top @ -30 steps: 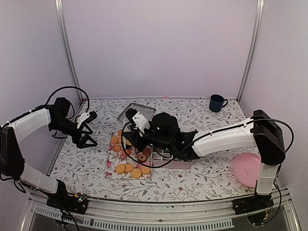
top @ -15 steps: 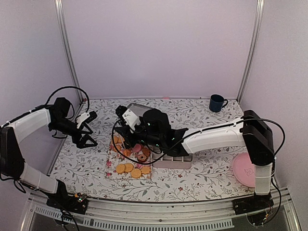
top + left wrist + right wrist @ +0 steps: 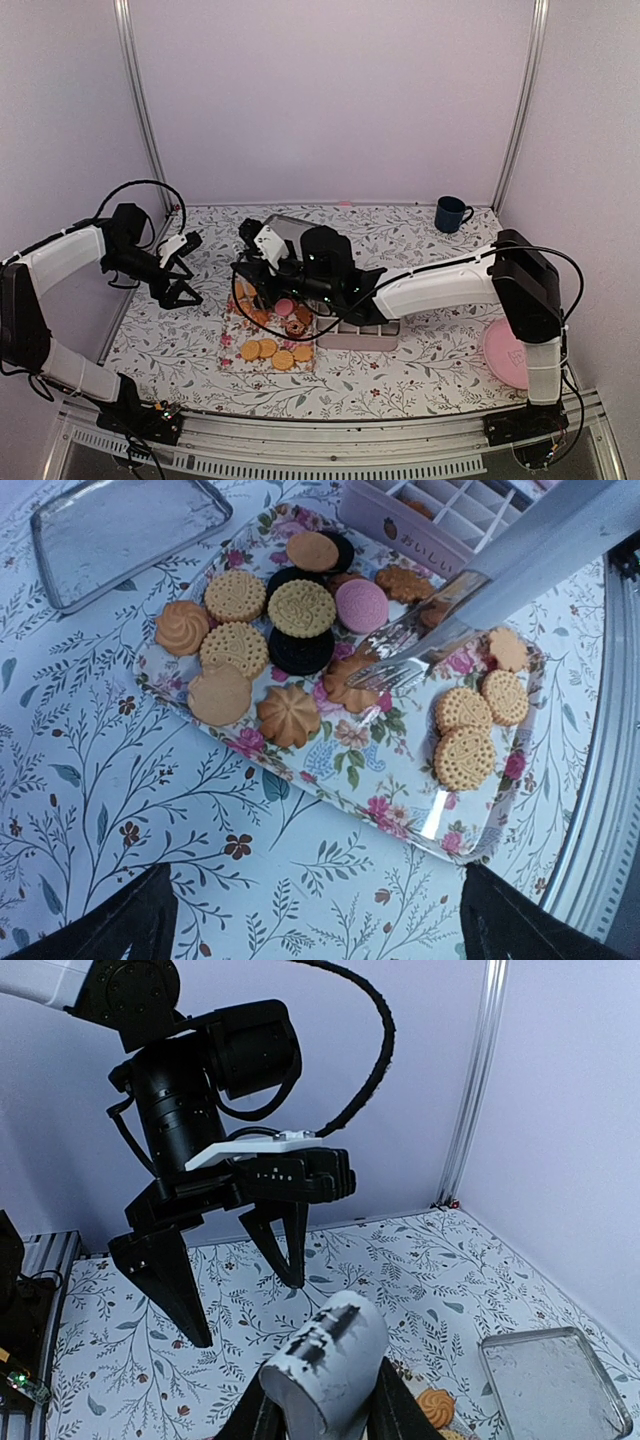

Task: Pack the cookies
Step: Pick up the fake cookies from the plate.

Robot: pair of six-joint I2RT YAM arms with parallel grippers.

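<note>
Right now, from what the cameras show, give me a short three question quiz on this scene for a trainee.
1. True or false: the left tool is open and empty.
2. Among the cookies on the tray, which colour shows only once? A) orange B) pink C) black
3. What is the right tool gripping?
Key: 1 true. 2 B, the pink cookie. 3 The tongs.
</note>
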